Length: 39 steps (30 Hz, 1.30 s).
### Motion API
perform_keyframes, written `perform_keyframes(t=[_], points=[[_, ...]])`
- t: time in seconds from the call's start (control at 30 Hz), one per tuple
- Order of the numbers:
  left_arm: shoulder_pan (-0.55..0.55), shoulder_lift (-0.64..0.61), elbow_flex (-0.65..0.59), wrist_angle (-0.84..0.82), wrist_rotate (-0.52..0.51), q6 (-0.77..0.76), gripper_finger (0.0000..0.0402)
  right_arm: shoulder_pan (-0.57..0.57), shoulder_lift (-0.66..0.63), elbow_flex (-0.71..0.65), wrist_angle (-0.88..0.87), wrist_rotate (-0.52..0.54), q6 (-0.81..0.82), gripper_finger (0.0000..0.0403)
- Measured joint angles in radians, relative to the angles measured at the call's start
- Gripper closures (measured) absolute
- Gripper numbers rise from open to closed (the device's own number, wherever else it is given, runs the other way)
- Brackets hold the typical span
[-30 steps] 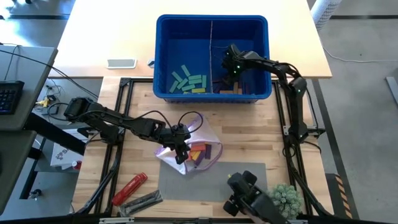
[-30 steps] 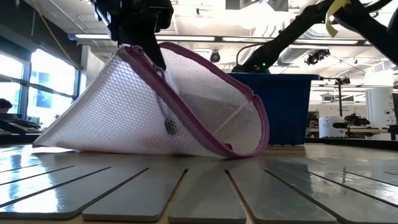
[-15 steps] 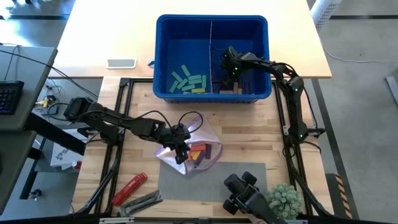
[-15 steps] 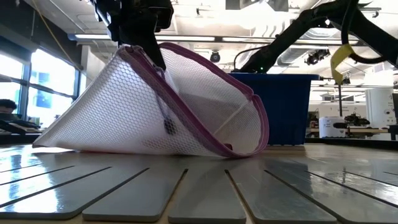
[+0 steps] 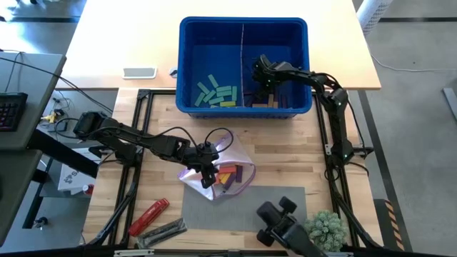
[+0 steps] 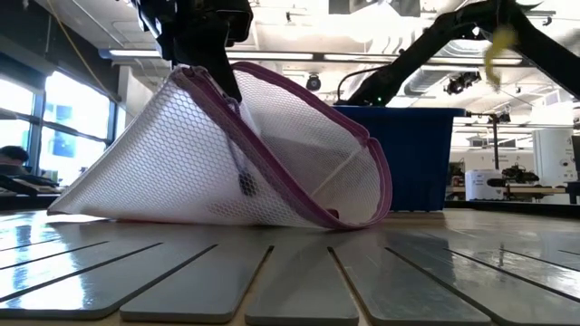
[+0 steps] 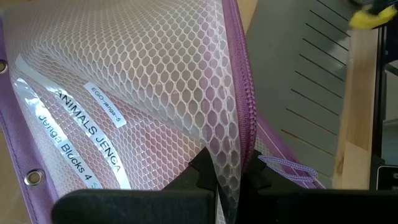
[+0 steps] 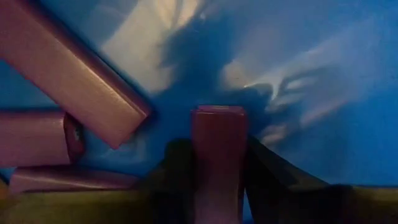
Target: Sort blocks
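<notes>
- Sitting upright between the right gripper's (image 8: 214,171) fingers, a purple block (image 8: 217,143) is being clamped inside the blue bin (image 5: 243,28).
- Other purple blocks (image 8: 68,74) are lying just beside those jaws.
- The left gripper (image 7: 227,180) is pinching the mesh bag (image 7: 155,81), jaws together.

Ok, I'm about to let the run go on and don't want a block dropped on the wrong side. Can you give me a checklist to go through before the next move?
1. Right end effector has a block: ok, its fingers stand on either side of a purple block.
2. It is over the blue bin's right compartment: ok.
3. That compartment takes purple: ok, other purple blocks lie there.
4. Green and teal blocks lie apart in the left compartment: ok.
5. Left end effector pinches the mesh bag: ok.
6. Blocks left in the bag: cannot tell how many.
</notes>
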Motion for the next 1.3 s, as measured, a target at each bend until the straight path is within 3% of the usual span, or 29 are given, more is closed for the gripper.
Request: perform_keyframes(t=[0.33, 0.57, 0.77, 0.97, 1.1, 1.3], points=[[0.0, 0.0, 0.0, 0.0, -0.002, 0.007, 0.0402, 0.003, -0.26, -0.004, -0.014, -0.04, -0.001, 0.0314], [0.003, 0.0, 0.0, 0.0, 0.001, 0.007, 0.0402, 0.01, -0.476, -0.003, -0.005, -0.329, 0.03, 0.0314], [0.006, 0.0, -0.001, 0.0, -0.015, -0.035, 0.0402, 0.089, -0.652, -0.003, -0.012, -0.544, -0.056, 0.0314], [0.007, 0.0, 0.0, 0.0, -0.012, -0.064, 0.0402, 0.286, -0.776, -0.003, -0.092, -0.559, -0.086, 0.0314], [0.008, 0.0, 0.0, 0.0, 0.0, -0.123, 0.0402, 0.468, -0.799, -0.003, -0.148, -0.53, -0.018, 0.0314], [0.016, 0.0, -0.001, 0.01, 0.032, -0.231, 0.0402, 0.768, -0.757, -0.003, -0.256, -0.359, 0.049, 0.0314]])
